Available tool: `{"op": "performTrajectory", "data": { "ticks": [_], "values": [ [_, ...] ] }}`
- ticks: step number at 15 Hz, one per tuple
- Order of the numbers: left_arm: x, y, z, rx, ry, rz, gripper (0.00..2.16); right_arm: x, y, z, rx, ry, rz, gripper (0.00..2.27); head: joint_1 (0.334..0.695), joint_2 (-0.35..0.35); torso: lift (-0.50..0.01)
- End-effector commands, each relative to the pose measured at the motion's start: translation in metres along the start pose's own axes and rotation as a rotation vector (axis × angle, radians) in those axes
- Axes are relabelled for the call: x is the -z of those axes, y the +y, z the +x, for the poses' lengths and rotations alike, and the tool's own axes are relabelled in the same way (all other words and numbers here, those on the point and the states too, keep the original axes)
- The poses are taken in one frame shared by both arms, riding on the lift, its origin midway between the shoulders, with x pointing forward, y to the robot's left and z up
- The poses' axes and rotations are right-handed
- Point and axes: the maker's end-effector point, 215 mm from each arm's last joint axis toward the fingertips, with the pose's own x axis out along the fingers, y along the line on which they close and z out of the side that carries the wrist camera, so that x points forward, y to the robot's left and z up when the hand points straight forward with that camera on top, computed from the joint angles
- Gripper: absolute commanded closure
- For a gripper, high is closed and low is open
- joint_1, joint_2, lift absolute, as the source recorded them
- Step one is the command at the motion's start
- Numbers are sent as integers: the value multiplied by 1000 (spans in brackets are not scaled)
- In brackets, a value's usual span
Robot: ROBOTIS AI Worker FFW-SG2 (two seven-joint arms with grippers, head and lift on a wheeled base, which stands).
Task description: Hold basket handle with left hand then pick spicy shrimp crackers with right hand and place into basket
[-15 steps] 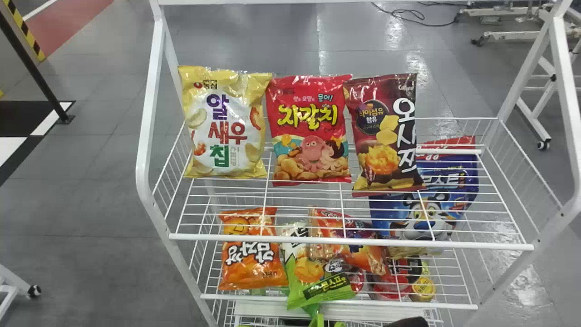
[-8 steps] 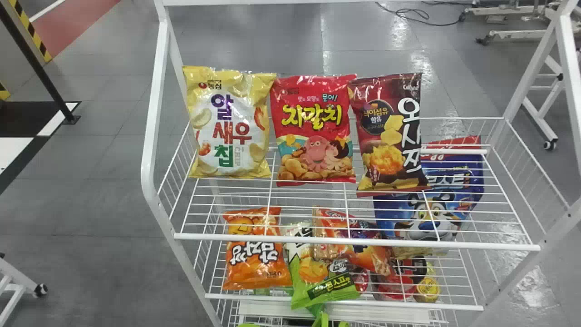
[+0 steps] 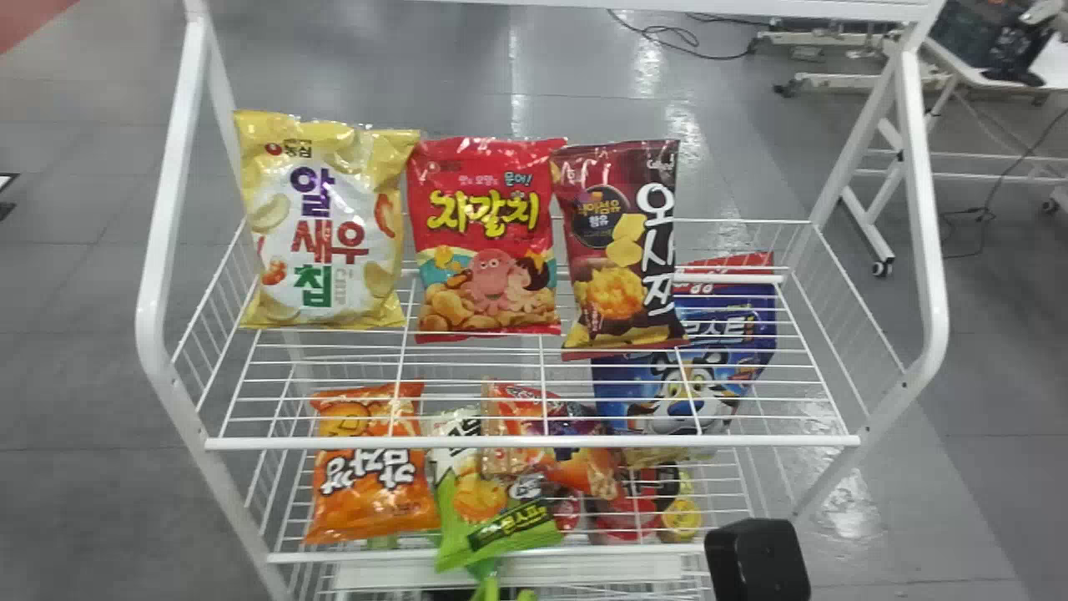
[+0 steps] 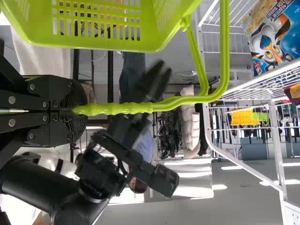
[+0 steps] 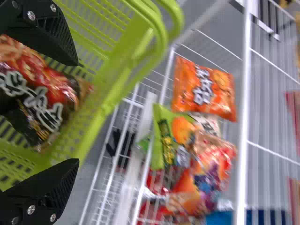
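Spicy shrimp crackers are seen lying in the green basket, just ahead of the right gripper — its fingers parted wide, nothing held, presumably so they can be left there. The handle is clamped by the left gripper, likely to steady the load.

I've got open air over the bare front wires of the upper shelf, mid-frame. The left post, right post and top bar box my way in. Sideways it's tight upper left: the yellow-and-white bag crowds that left post and the red bag. The basket's rim stands near the rack.
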Motion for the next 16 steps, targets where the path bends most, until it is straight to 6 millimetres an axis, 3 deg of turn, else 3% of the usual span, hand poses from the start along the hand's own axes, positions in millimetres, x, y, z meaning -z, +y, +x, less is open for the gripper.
{"op": "performTrajectory", "data": {
  "ticks": [1, 4, 8, 13, 16],
  "values": [
    [1, 0, 1, 2, -2, -4, 1814, -40, -30, -12, 47, -137, 27, 76, 695, -209, -37],
    [1, 2, 1, -4, -1, -6, 1814, -107, -46, -37, 65, -401, 18, 76, 695, -258, -37],
    [3, 4, 4, -11, 8, -5, 1814, -140, -56, -50, 75, -600, 8, 70, 695, -281, -37],
    [3, 5, 5, -12, 9, -6, 1814, -157, -58, -68, 137, -802, -5, 73, 695, -303, -37],
    [3, 4, 5, -7, 7, -9, 1814, -155, -65, -77, 186, -876, -14, 76, 695, -320, -37]
  ]
}}
